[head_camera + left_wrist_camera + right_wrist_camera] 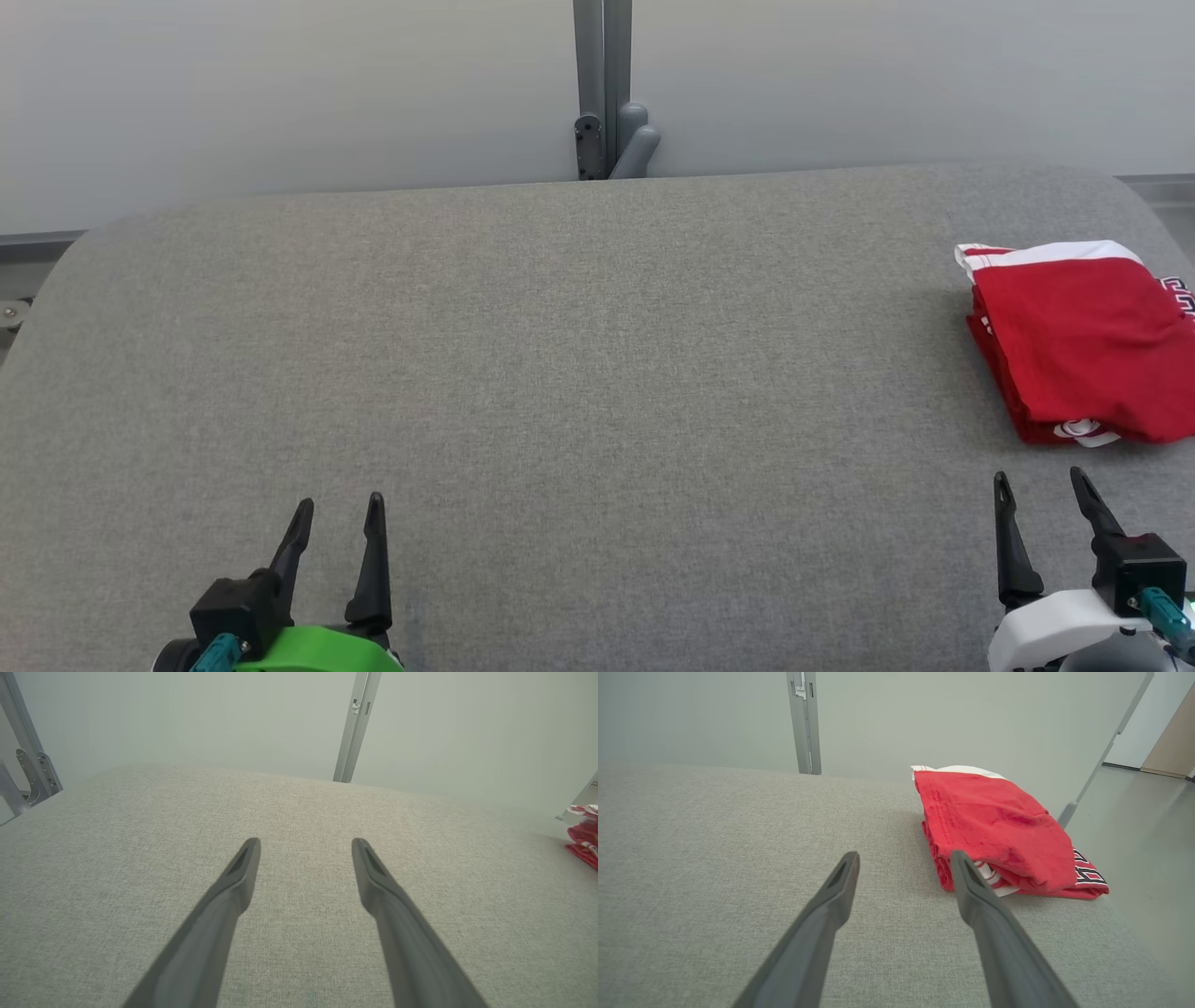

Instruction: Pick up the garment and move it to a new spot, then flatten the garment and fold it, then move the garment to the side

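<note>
The folded red garment (1083, 336) lies at the far right of the grey bench (560, 373). Its long axis runs roughly near to far: the white-banded end points at the back wall, and the lettered edge faces the bench's right side. The right hand (1040, 475) hovers just short of its near end, 2 fingers spread and empty. The left hand (341, 501), well apart, is likewise released.

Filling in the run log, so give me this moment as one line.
garment: red, folded, on table, right side | left gripper: open, empty | right gripper: open, empty, just short of garment
</note>
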